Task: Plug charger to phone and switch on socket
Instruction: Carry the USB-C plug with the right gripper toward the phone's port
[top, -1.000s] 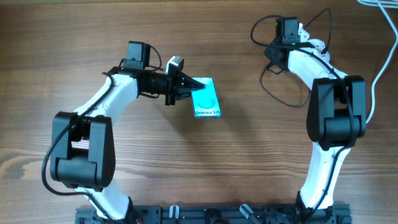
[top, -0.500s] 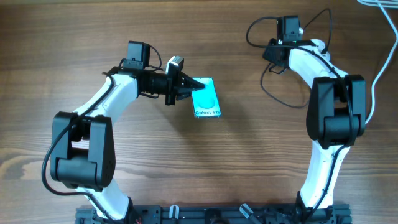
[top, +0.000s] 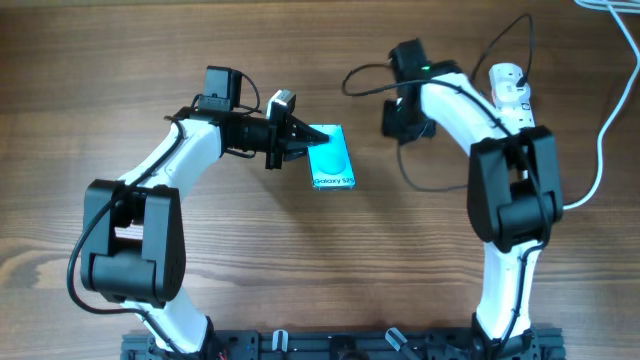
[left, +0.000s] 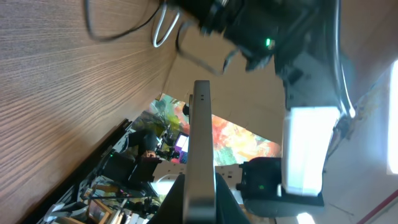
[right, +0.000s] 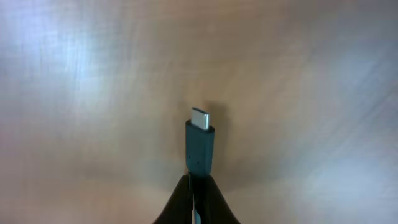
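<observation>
L gripper (top: 297, 141) clamped shut on upper-left edge of phone (top: 333, 160), centre of overhead frame, screen up. R gripper (right: 195, 190) pinched closed on charger (right: 200, 146) just behind connector, tip protruding; positioned upper centre, right of phone, not touching. White socket (top: 509, 88) lies upper right.

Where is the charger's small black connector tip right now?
Right wrist view: the small black connector tip sticks out of the shut right gripper, over the wooden table. Overhead, that gripper sits right of the teal-screened phone, not touching it.
</observation>
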